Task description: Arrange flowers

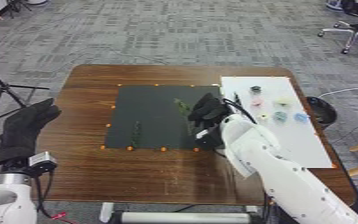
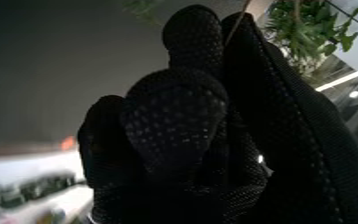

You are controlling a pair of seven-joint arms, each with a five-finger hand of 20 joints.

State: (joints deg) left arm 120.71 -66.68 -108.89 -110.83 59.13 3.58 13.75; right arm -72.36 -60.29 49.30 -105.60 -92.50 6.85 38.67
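Your left hand [image 1: 26, 125] was beyond the tabletop's [image 1: 78, 172] left edge, released, its fingers extended and grasping nothing. The first sprig [image 1: 137, 134] lay on the mat [image 1: 149, 102], near the mat's near edge and left of its middle. Your right hand [image 1: 208, 112] was at the mat's right edge, beside the sheet [image 1: 300, 152]. Its thumb was folded against its fingers, and it appeared to be grasping a thin stem [image 2: 239, 22]; you could not tell which leaves that stem carried. The second sprig [image 1: 182, 106] showed just left of the glove. On the sheet, along the tabletop's right side, were two blue flowers [image 1: 280, 116], with a pink flower [image 1: 256, 101] farther off, toward the sheet's far edge.

The step in hand was judged to be the placing of greenery on the mat, ahead of the flowers. The next move required you to align the stem with the first sprig, lower it flat, release it fully and lift clear. CAUTION: a glove brushing the first sprig could have shifted it.
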